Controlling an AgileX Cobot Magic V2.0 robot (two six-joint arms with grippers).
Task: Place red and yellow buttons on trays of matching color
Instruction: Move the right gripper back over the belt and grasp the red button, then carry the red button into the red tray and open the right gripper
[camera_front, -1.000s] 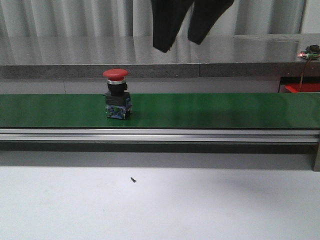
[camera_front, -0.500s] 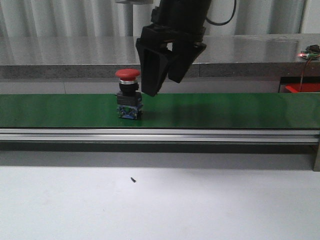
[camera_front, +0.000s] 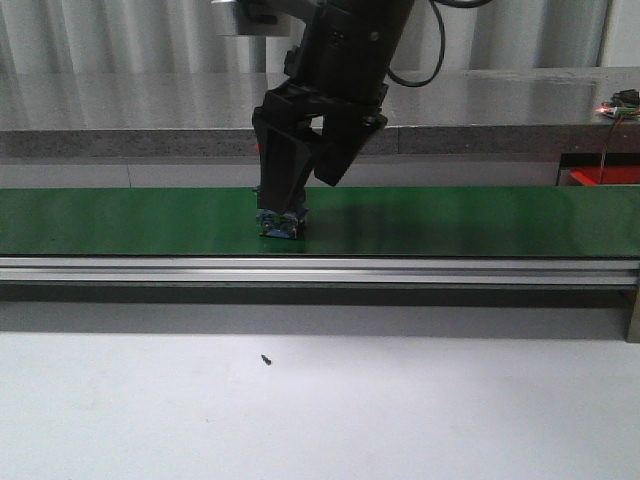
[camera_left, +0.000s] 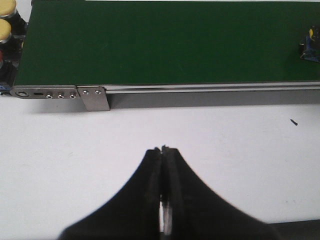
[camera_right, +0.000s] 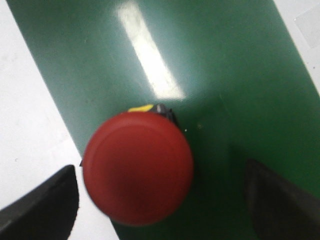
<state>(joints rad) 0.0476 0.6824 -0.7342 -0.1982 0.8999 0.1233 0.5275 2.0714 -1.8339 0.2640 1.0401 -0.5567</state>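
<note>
— From the front, what's happening?

— The right hand (camera_front: 293, 196) is down over the red button (camera_front: 281, 222) on the green conveyor belt (camera_front: 480, 220). Only the button's blue base shows under the fingers; the red cap is hidden behind them. I'd say this is the grasp step, with the carry to a red tray to follow. No tray is plainly in view, though a red shape (camera_front: 604, 177) at the far right edge might be one; it's too cut off to say.

— Anything else out front?

— A small dark speck (camera_front: 266, 359) lies on the white counter (camera_front: 320, 410), well apart from the belt. The aluminium rail (camera_front: 320, 270) runs along the belt's near edge.

— And the left wrist view?

— The left hand (camera_left: 163, 150) is pressed together, holding nothing, above the bare counter near the belt's end bracket (camera_left: 95, 98). Two yellow buttons (camera_left: 7, 20) sit at the belt's corner, and the blue base shows at the far edge.

— The right wrist view?

— The red cap (camera_right: 138, 167) sits between the spread fingers (camera_right: 42, 202), off-centre, just beside one and well apart from the other. They haven't closed on it.

— So what does the next move call for?

— Closing evenly below the cap, I'd judge, then lifting straight. The off-centre line-up could nudge or tip the button, and the rail stands in the path of any low sideways pull.
</note>
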